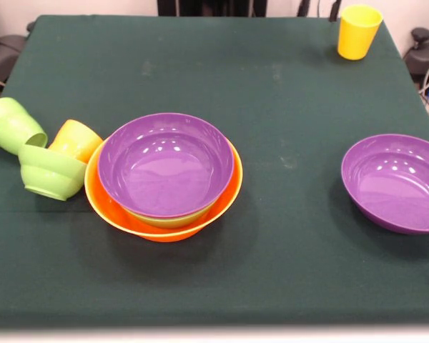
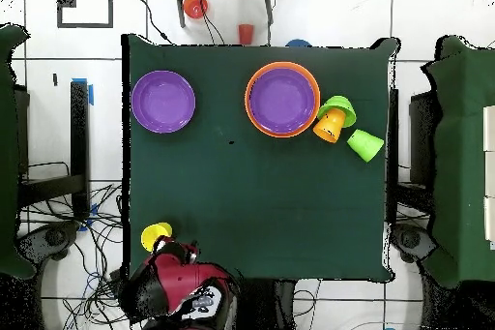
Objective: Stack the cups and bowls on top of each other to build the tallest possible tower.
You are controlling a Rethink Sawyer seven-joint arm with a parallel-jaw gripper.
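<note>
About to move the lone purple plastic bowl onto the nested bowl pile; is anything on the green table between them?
Nothing visible. The lone purple plastic bowl and the nested bowl pile have only bare green table between them. The tipped cups lie on the pile's other side.

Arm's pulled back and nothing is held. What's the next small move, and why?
Probably reach for the lone purple bowl: it sits upright and apart on the table, and would nest onto the tower, whose top bowl matches it.
</note>
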